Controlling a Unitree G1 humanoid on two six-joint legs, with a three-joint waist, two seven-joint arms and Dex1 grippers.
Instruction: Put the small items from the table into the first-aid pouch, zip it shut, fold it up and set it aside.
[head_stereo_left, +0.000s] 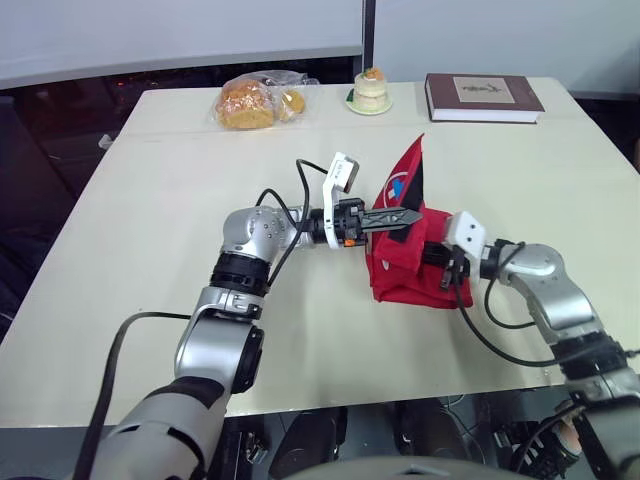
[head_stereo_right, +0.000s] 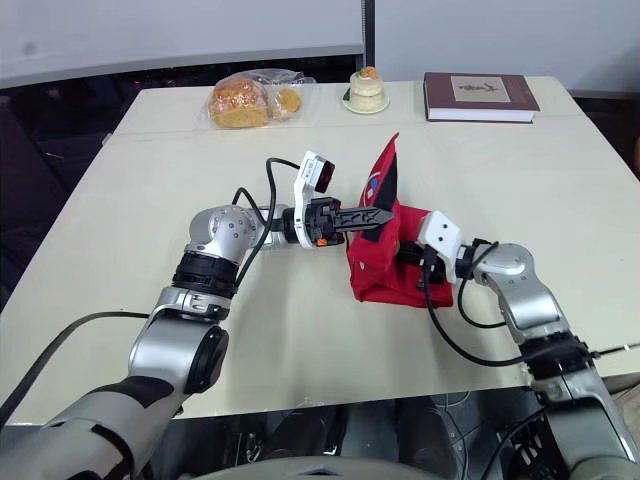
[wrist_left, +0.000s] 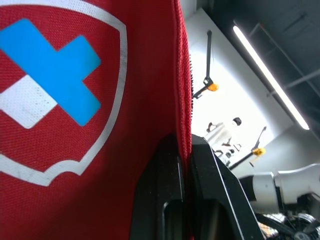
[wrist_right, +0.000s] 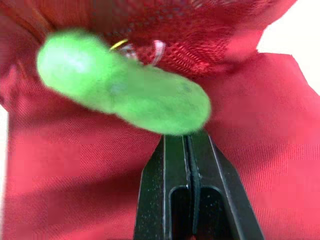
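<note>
Right gripper (wrist_right: 189, 137): at the near right side of the red fabric first-aid pouch (head_stereo_left: 405, 278), fingers pressed together. Tips sit right at a blurred green oblong piece (wrist_right: 125, 90) against the pouch fabric. Can't tell if it's actually pinched. Small metal ring (wrist_right: 159, 50) just behind the green piece.

Pouch sits mid-bench on the pale bench (head_stereo_left: 150, 250), body flat. Its flap (head_stereo_left: 408, 170) stands upright and carries the blue-and-white cross emblem (wrist_left: 50, 80).

Left gripper (head_stereo_left: 412, 216): reaches in from the left, clamped on the flap's edge and holding it up. Red fabric is pinched between the fingers (wrist_left: 160, 190).

Far edge of the bench, well apart from the pouch: clear plastic bag of bread rolls (head_stereo_left: 255, 100), small cream cake on a saucer (head_stereo_left: 370, 90), dark red hardcover book (head_stereo_left: 483, 97) lying flat.
</note>
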